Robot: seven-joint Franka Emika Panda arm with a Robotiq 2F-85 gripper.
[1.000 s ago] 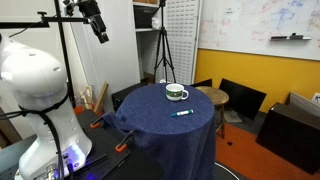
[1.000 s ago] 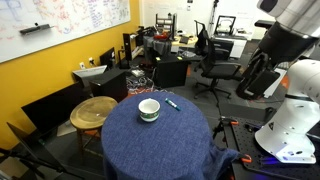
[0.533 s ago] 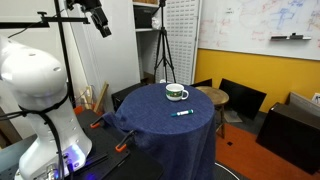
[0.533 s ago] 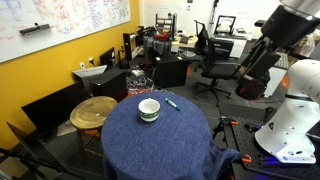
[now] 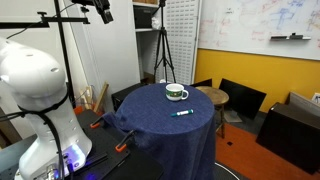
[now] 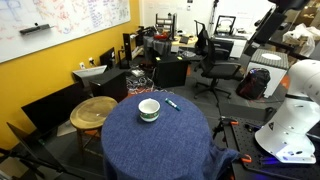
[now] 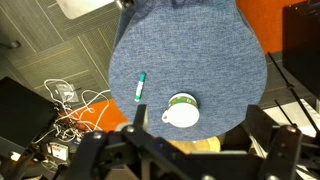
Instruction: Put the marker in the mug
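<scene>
Wide-spread, empty black metal fingers (image 7: 285,150) above a round desk (image 7: 200,40) draped in coarse blue-grey cloth.
On the cloth, the thin teal-green marker (image 7: 139,88) with a pale middle lies flat beside the squat, glossy white, green-banded mug (image 7: 182,111), not touching it.

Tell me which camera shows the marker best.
The wrist view: it looks straight down on the marker, lying full length on the blue cloth, apart from the mug. In both exterior views it is only a tiny sliver.
</scene>
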